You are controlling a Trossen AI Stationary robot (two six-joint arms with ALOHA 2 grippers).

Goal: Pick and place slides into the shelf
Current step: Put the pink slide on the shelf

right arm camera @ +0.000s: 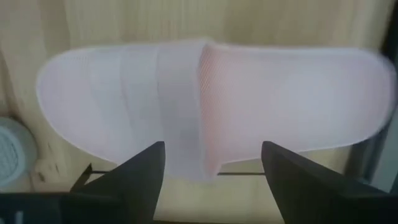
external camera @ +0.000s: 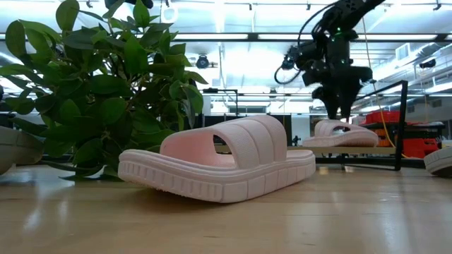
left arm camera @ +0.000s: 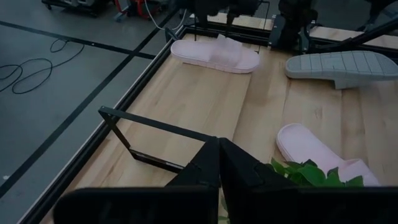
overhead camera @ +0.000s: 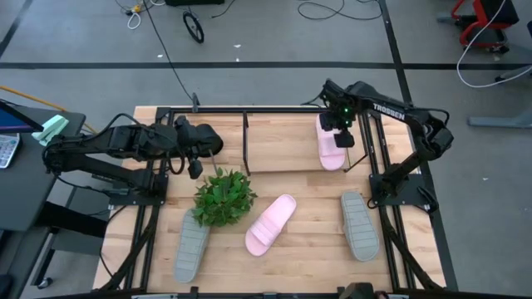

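Observation:
One light pink slide (overhead camera: 331, 148) lies sole-down on the right end of the shelf (overhead camera: 246, 137), also seen in the low view (external camera: 339, 132). My right gripper (right arm camera: 214, 165) hangs open just above its strap (right arm camera: 180, 112), a finger on either side, without touching it. A second pink slide (overhead camera: 271, 224) lies on the table's middle, close to the low camera (external camera: 226, 166). Two grey slides rest on the table, one near left (overhead camera: 191, 245) and one at right (overhead camera: 359, 224). My left gripper (overhead camera: 195, 154) is shut left of the shelf.
A green leafy plant (overhead camera: 223, 197) stands between my left gripper and the middle pink slide. The shelf's thin black rods (left arm camera: 155, 127) rise along the far part of the table. Bare shelf board (overhead camera: 283, 141) lies left of the placed slide.

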